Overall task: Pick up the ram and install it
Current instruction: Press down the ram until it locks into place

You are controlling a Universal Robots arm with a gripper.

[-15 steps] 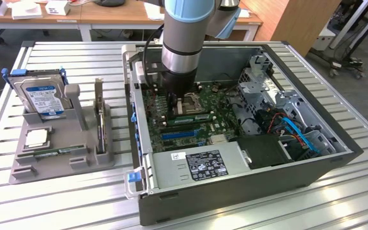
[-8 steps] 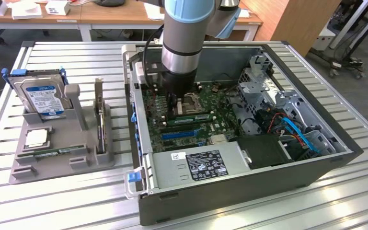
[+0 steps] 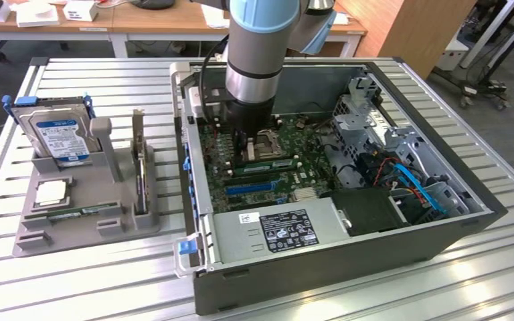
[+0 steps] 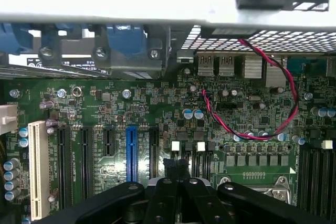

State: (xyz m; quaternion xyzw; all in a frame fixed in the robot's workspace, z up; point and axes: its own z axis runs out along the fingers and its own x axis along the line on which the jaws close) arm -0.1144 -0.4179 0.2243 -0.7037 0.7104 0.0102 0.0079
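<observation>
RAM stick: green, lying flat in the grey holder at lower left of the exterior view, untouched. Hard drive and expansion card stand upright in the same holder. Gripper: over the motherboard inside the open computer case; fingers drawn together, nothing visibly between them. Red-black wire loops nearby.

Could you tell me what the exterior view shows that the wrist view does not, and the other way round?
Only the exterior view: the ram lying in the grey holder beside the case, a hard drive standing there, and the arm reaching into the case. Only the wrist view: a red-and-black wire and a blue slot close up. Both: the green motherboard.
</observation>
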